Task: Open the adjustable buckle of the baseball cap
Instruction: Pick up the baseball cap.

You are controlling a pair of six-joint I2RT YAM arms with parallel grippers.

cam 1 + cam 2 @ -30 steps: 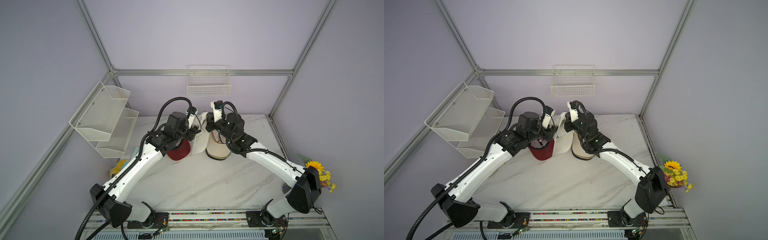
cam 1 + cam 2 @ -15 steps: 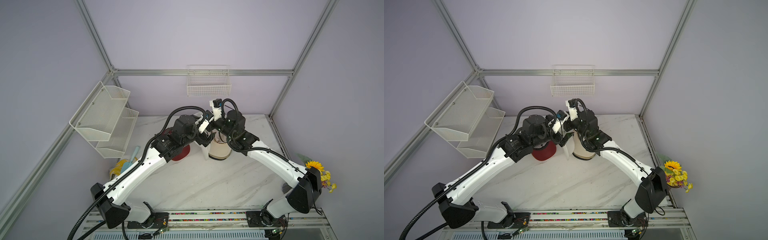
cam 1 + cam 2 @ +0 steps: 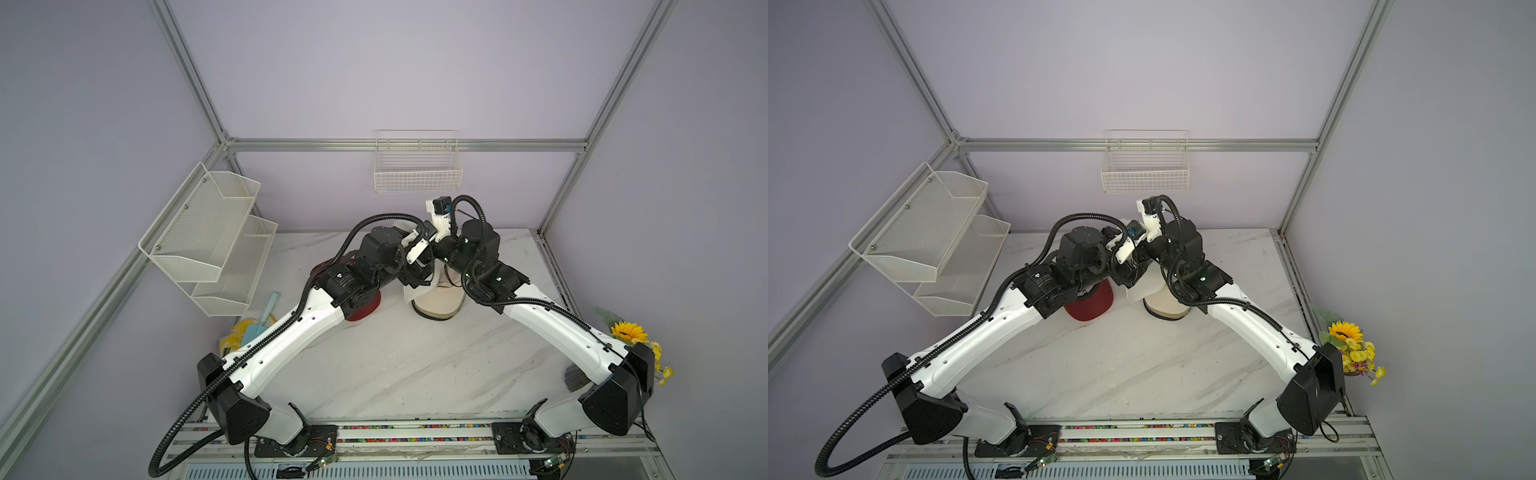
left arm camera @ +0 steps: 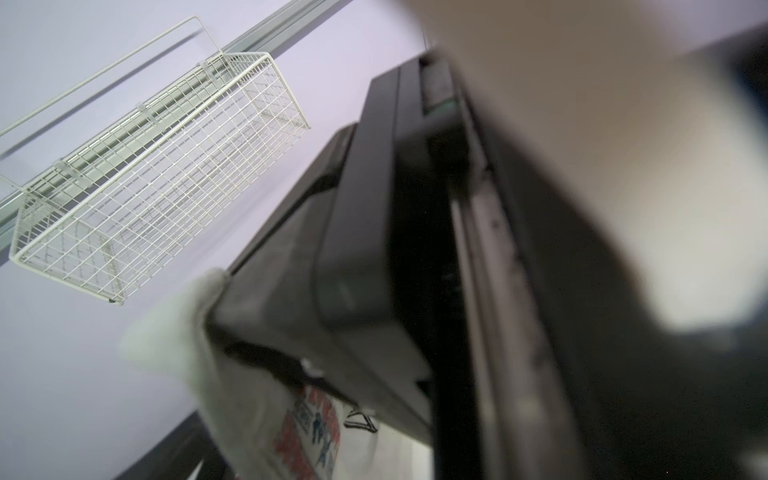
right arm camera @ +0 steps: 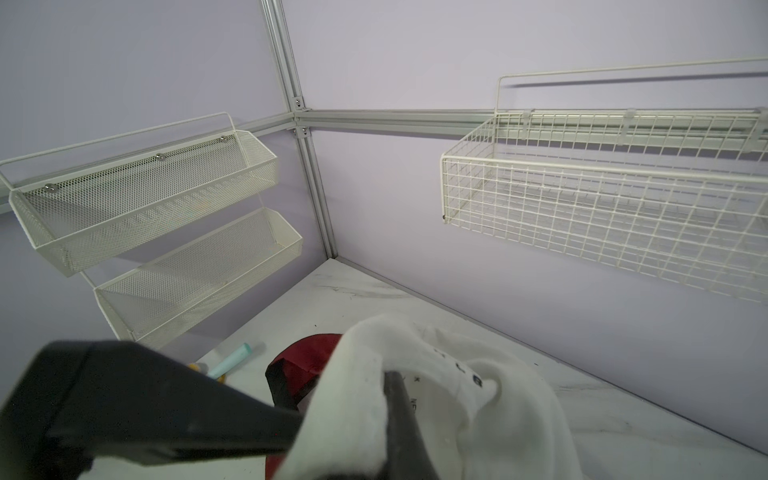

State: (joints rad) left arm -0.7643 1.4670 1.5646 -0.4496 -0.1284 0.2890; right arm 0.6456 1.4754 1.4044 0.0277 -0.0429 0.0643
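Baseball cap (image 3: pixel 436 301), cream-white, is held up centre-far above the counter (image 3: pixel 395 365) by the right gripper, seen in both top views. Right arm (image 3: pixel 552 328) reaches in from the near right and left arm (image 3: pixel 291 332) from the near left. Both wrists meet over the cap's far part. Right jaws are closed tight, pinching a raised fold of the cap's white fabric, which is clear in both wrist views. Red-and-blue printed label (image 4: pixel 311 432) shows on the fabric just by that pinch. Left jaws sit just on the near side of the pinch, close to the cap. They stand wide open, but can't tell whether they touch it, as the wrist view is too blurred. Buckle not made out in any view. Red cap (image 3: pixel 1092 305) lies just left of the cream one, partly under the left arm. Teal tool (image 3: pixel 266 316) lies at the left side, near the mesh shelves (image 3: pixel 212 232). Wire basket (image 3: pixel 417 174) hangs on the far wall. Sunflower (image 3: pixel 625 332) at the right edge.
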